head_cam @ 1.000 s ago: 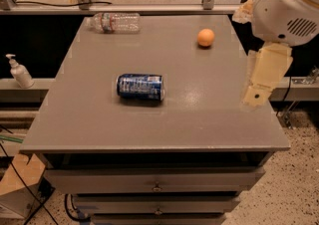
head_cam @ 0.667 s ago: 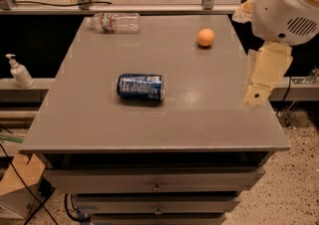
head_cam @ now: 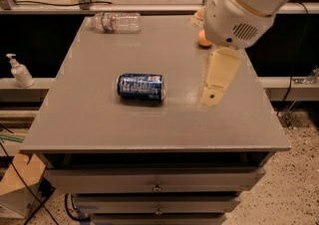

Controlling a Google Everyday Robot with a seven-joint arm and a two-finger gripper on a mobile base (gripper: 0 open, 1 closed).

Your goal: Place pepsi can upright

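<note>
The pepsi can (head_cam: 141,86), dark blue with white and light-blue print, lies on its side near the middle of the grey table (head_cam: 99,129), its long axis running left to right. My gripper (head_cam: 213,94) hangs over the table to the right of the can, about a can's length away, with one cream-coloured finger (head_cam: 219,75) pointing down toward the tabletop. The large white arm housing (head_cam: 239,12) sits above it and hides the rest of the gripper.
A clear plastic bottle (head_cam: 113,22) with a red-and-white label lies on its side at the table's back left. An orange ball (head_cam: 203,40) at the back right is partly hidden by the arm. A soap dispenser (head_cam: 20,72) stands on a ledge at left. Drawers are below the tabletop.
The arm and gripper have moved left over the table, toward the can, and now cover part of the orange ball. The can and the bottle have not moved.
</note>
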